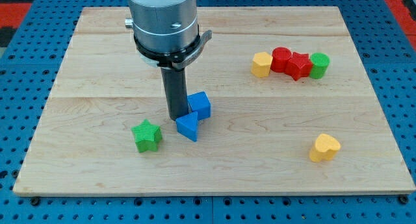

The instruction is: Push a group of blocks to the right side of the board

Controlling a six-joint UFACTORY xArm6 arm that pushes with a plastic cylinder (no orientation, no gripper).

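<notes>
My tip (175, 117) touches the left side of two blue plastic blocks, a cube (200, 104) and a wedge (188, 126), at mid wooden counter (97, 68). No pincer exists. The wedge may slip sideways if pushed off-centre.

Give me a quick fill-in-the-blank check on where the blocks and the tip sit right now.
1. My tip touches the two ____ blocks.
2. The green star block lies toward the view's ____ of the blue triangular block.
3. The row at the view's upper right ends in a yellow block and a ____ cylinder.

Missing words: blue; left; green
</notes>
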